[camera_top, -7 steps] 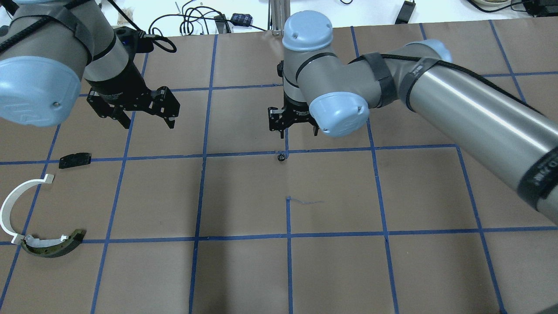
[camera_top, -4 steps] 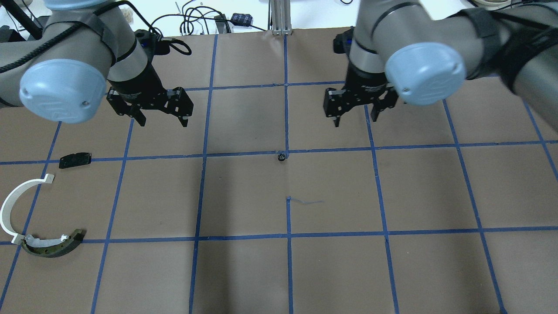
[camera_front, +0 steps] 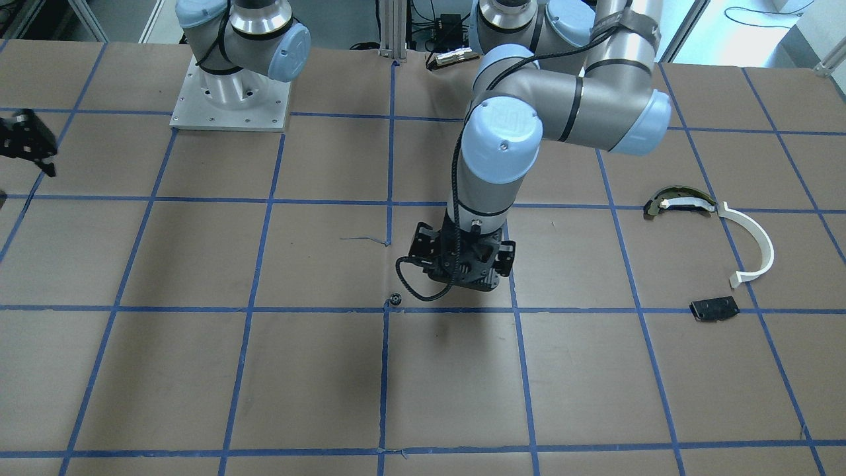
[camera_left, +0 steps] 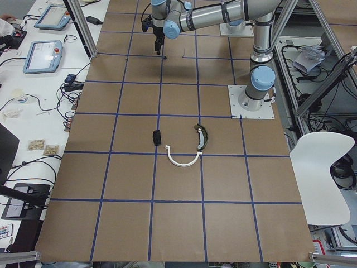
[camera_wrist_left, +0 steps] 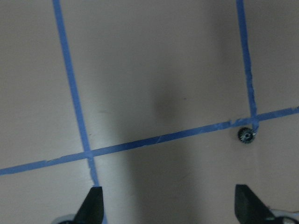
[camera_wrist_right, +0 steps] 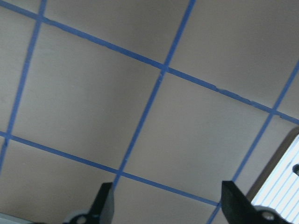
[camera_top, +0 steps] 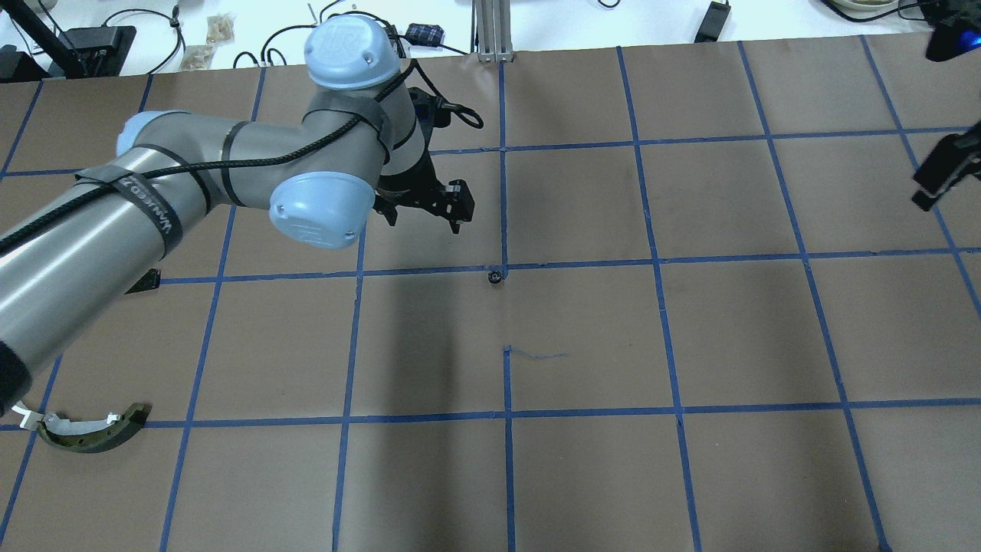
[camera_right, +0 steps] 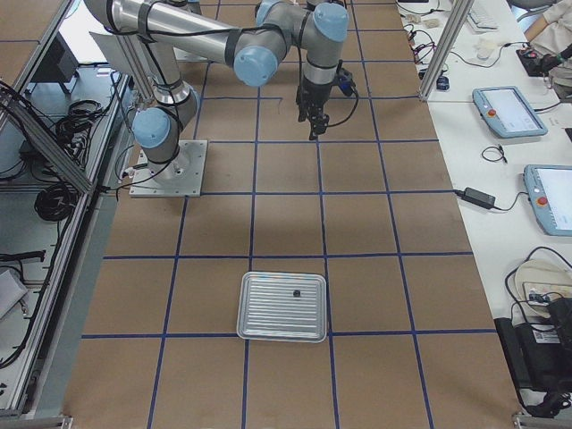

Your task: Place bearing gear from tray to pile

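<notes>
Now the left arm has swung from the upper left of the overhead view to its upper middle, and the right arm has pulled out to the right edge. The bearing gear (camera_top: 494, 277) hasn't budged: it sits on a blue tape (camera_top: 582, 265) crossing at the centre of the bench (camera_top: 736, 475). The left pincer (camera_top: 425, 221) hangs spread wide with nothing in it. In its wrist view the gear lies at the right, above the right-hand fingertip (camera_wrist_left: 247, 210) and off the line between the two tips. The right pincer (camera_top: 936, 175) is gaping and empty too, over bare bench, with a corner of the tray (camera_right: 268, 313) at the lower right of its wrist view. That tray lies low in the middle of the exterior right view and carries one small dark speck. The pile (camera_left: 184, 165) sits well apart from the gear, at the right of the front-facing view: white half-ring (camera_front: 760, 241), dark curved piece (camera_front: 677, 200) touching its upper end, black plate (camera_front: 714, 309) below. In the overhead view the left forearm (camera_top: 92, 245) covers most of the half-ring and the plate.
</notes>
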Controlling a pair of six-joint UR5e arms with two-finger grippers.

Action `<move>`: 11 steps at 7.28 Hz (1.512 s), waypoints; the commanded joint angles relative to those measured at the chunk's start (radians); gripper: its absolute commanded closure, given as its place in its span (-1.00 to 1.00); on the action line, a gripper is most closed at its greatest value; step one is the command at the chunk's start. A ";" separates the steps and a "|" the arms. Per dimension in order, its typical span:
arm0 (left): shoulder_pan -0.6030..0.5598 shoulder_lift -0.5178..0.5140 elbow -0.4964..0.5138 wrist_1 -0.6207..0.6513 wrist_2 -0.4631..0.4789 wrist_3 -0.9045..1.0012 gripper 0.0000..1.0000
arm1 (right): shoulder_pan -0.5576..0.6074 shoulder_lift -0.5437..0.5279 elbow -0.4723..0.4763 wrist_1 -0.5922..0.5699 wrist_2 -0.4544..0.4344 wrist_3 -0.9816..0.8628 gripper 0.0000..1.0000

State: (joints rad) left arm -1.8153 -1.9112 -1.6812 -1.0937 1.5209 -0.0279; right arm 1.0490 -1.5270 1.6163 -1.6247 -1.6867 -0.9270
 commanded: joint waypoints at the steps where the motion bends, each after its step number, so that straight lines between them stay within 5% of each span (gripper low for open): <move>1: -0.050 -0.095 0.000 0.058 -0.027 -0.018 -1.00 | -0.237 0.153 -0.004 -0.228 -0.011 -0.400 -0.67; 3: -0.082 -0.176 0.000 0.150 -0.025 -0.013 -1.00 | -0.373 0.308 0.004 -0.403 -0.008 -0.538 -0.64; 6: -0.113 -0.239 0.000 0.207 -0.024 -0.003 -1.00 | -0.429 0.437 0.005 -0.549 0.001 -0.602 -0.59; 8: -0.116 -0.229 0.002 0.195 -0.021 -0.001 -0.73 | -0.451 0.479 0.007 -0.563 0.015 -0.607 -0.55; 9: -0.116 -0.226 0.002 0.193 -0.019 -0.001 -0.43 | -0.452 0.481 0.007 -0.563 0.033 -0.628 -0.48; 11: -0.116 -0.233 0.000 0.193 -0.019 -0.001 -0.43 | -0.458 0.510 -0.009 -0.583 0.107 -0.658 -0.46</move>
State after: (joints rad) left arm -1.9311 -2.1408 -1.6801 -0.9001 1.5015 -0.0292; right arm 0.5944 -1.0331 1.6170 -2.1979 -1.6154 -1.5756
